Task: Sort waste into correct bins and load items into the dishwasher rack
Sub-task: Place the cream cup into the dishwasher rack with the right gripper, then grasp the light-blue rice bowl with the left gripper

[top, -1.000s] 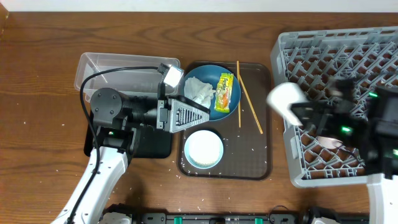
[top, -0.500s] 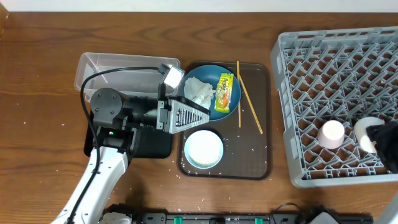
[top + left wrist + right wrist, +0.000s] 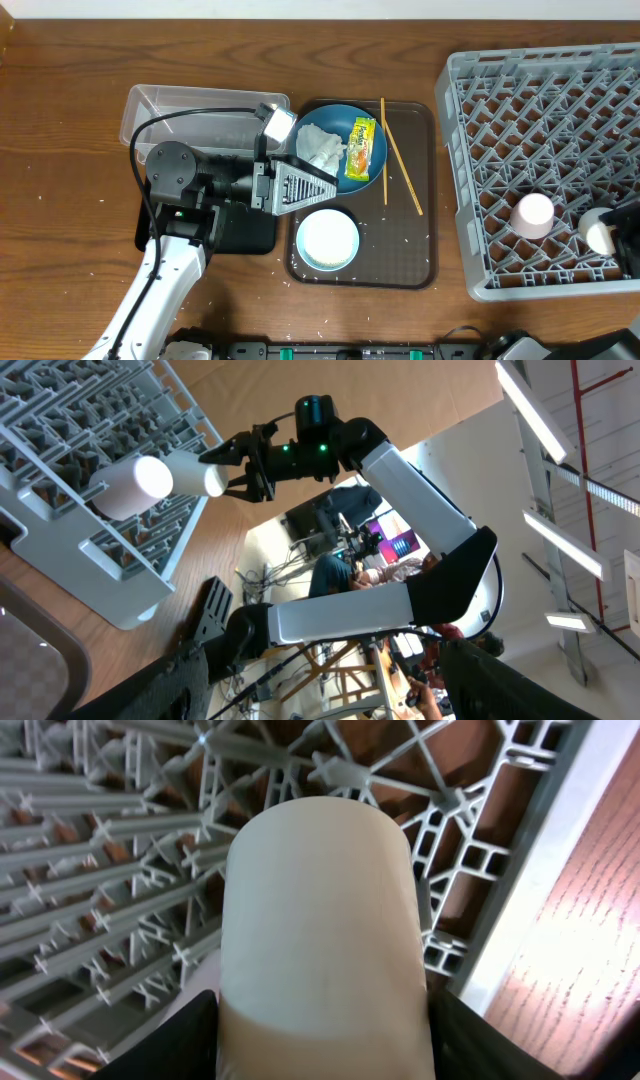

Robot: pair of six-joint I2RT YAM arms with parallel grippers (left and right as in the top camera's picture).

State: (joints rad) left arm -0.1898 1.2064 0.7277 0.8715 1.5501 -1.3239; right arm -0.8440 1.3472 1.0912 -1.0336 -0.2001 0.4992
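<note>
At the far left we note the clear plastic tub [image 3: 150, 105], and just in front of it the black tray [image 3: 250, 235], mostly covered by the left arm. The left gripper [image 3: 328, 184] hangs over the left edge of the brown serving tray [image 3: 415, 255], beside the blue plate [image 3: 328, 117]. In the left wrist view its dark fingers [image 3: 170, 685] stand spread at the frame's lower corners with nothing between them. On the plate we record a crumpled white tissue [image 3: 320, 148] and, to its right, the yellow-green snack wrapper [image 3: 360, 150]. The white bowl [image 3: 328, 240] sits on the serving tray in front of the plate. The wooden chopsticks [image 3: 383, 150] lie on the tray to the right of the plate, one overlapping its rim. Loose white rice grains [image 3: 363, 224] dot the tray around the bowl and the table in front of it. To the right stands the grey dishwasher rack [image 3: 500, 100], with one cup showing pink [image 3: 532, 215] in its front left area. Beside that, near the rack's right rim, the right gripper [image 3: 235, 468] pinches a white cup [image 3: 598, 232] at one end, the cup lying level over the lattice. We cannot tell whether it touches the rack.
</note>
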